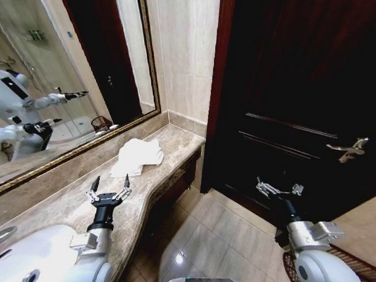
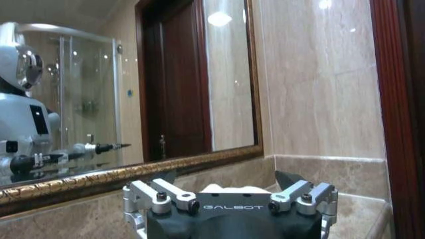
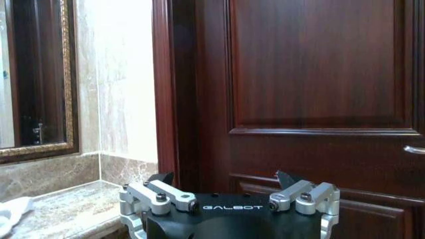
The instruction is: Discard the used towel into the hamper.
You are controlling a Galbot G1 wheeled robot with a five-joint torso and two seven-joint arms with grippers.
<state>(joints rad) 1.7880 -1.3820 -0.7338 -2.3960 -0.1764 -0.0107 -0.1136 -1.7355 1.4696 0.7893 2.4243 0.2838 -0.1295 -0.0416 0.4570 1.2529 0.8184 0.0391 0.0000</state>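
**A:** What is closest to the camera?

**B:** In the head view, the robot's two white forearms. The left gripper (image 1: 109, 189) hovers over the beige marble tabletop (image 1: 66, 205), its jaws spread wide apart and holding nothing. The right gripper (image 1: 279, 188) hangs over the tiled floor in front of a dark reddish-brown wooden door (image 1: 298, 80), its jaws also apart and empty. A white oval sink (image 1: 31, 260) sits at the near left corner.

**A:** Where is the towel?

**B:** A white cloth towel (image 1: 137, 157) lies crumpled in a heap on the tabletop, farther along from the left gripper and near the end by the wall corner. From the left wrist, its pale top (image 2: 229, 189) peeks just between and beyond the open jaws, so the gripper already lines up with it.

**A:** And the hamper?

**B:** A small dark openwork basket appears as a reflection (image 1: 102, 123) in the gold-framed wall mirror (image 1: 54, 78); I cannot tell where it actually stands.

**A:** How should the pick-up go?

**B:** As I judge it, the left gripper should reach forward and down onto the thick crumpled middle, keeping the jaws wide until they straddle a bunch of layers, then close firmly, so the soft cloth lifts whole rather than unfolding or trailing.
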